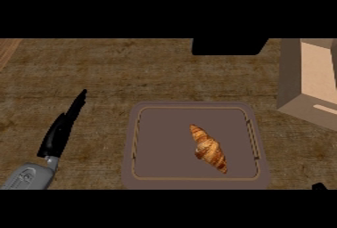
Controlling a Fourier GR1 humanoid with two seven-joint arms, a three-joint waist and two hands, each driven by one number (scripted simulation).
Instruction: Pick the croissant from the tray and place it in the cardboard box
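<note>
A golden-brown croissant [209,148] lies slantwise on the grey-brown tray [158,133], right of the tray's middle. The cardboard box [309,84] stands at the right edge of the counter, beyond and to the right of the tray. My left hand [60,131] is at the lower left, well left of the tray, fingers straight and pointing away from me, holding nothing. Of my right hand only a small black tip [319,186] shows at the lower right corner, so its fingers cannot be read.
A black object [229,46] sits at the counter's far edge, above the tray. The wooden counter [99,71] stretches open to the left and behind the tray.
</note>
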